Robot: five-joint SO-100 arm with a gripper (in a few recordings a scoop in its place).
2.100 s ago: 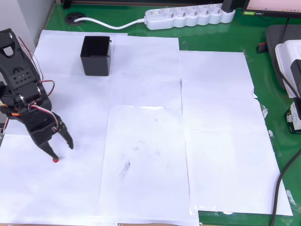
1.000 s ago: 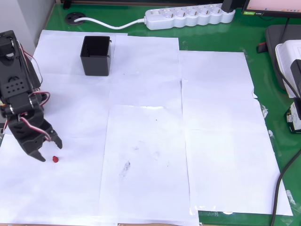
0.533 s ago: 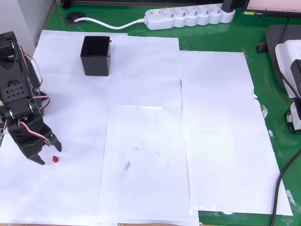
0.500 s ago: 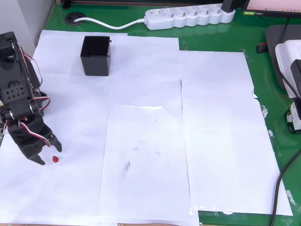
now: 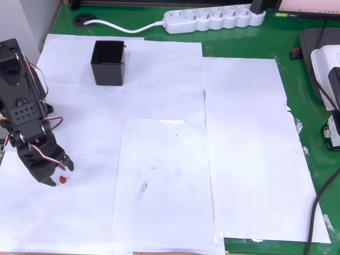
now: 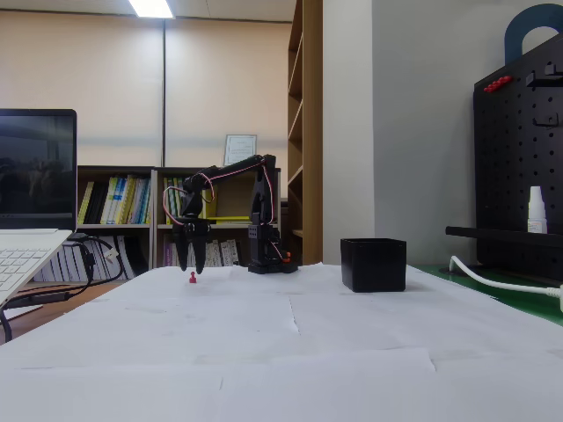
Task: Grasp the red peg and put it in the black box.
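Note:
The tiny red peg (image 5: 62, 180) lies on white paper near the table's left edge in the overhead view; the fixed view shows it (image 6: 193, 279) just under the fingertips. My black gripper (image 5: 60, 176) stands open over it, one fingertip (image 5: 52, 183) to its lower left and the other up to its right, so the peg sits in the gap between them. From the side, the gripper (image 6: 189, 265) points down with its tips close to the paper. The black box (image 5: 109, 62) stands upright far up the table, also seen at the right in the fixed view (image 6: 374, 264).
White paper sheets (image 5: 170, 159) cover the green table. A white power strip (image 5: 212, 18) and its cable run along the far edge. A laptop (image 6: 26, 255) sits at one side; cables and devices (image 5: 326, 69) crowd the right edge.
The gripper swung off to the left of the peg, then came back right, so its open fingers now straddle the peg. The peg and the box have not moved.

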